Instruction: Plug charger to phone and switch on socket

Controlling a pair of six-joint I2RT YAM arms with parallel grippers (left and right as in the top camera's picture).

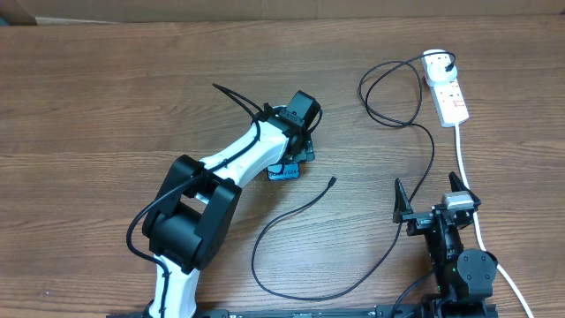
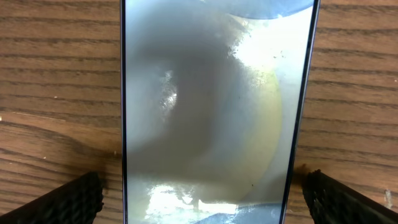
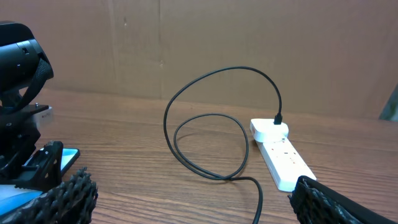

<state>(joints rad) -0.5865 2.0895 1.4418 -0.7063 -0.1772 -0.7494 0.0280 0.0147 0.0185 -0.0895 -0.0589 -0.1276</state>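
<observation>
Where left end effector (image 2: 202,193) hovers, phone (image 1: 284,172) mostly hidden

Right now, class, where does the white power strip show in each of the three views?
Overhead: the socket, upper right.
Left wrist: not in it.
Right wrist: the socket, right of centre.
Shared landmark: the charger cable looping beside it, in overhead and right wrist.
</observation>
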